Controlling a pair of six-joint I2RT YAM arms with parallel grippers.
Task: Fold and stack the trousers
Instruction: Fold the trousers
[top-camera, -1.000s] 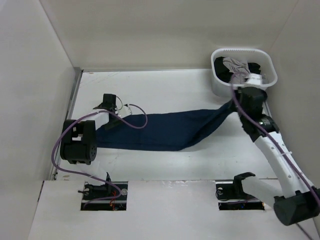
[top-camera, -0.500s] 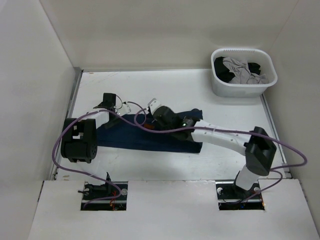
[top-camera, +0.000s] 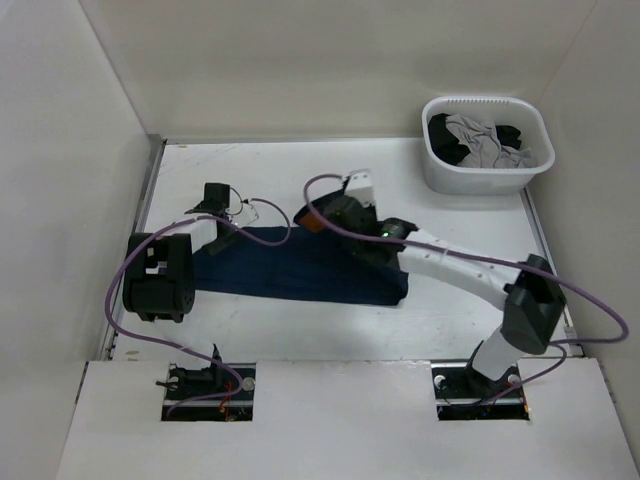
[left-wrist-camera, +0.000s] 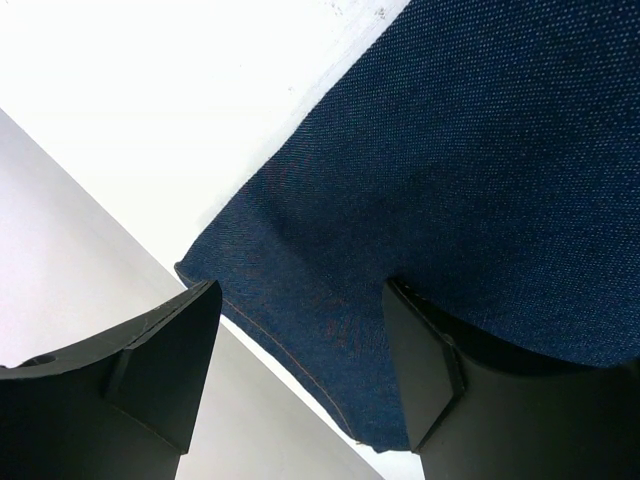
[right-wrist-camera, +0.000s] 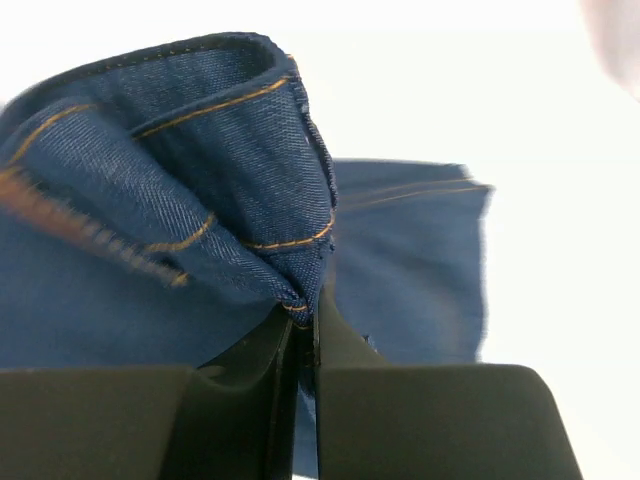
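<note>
Navy trousers (top-camera: 300, 270) are pinched by the right end effector (right-wrist-camera: 305, 325); left end effector (left-wrist-camera: 302, 305) gapes wide over them

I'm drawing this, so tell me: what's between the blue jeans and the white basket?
Between the jeans and the laundry basket, just bare white table, in the top view.

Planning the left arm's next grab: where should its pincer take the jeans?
Take the stitched hem edge at the left end of the jeans, coming in off the cloth over the table. It lies flat and exposed there, under the open left pincer; the right pincer is shut on a bunched fold farther right.
</note>
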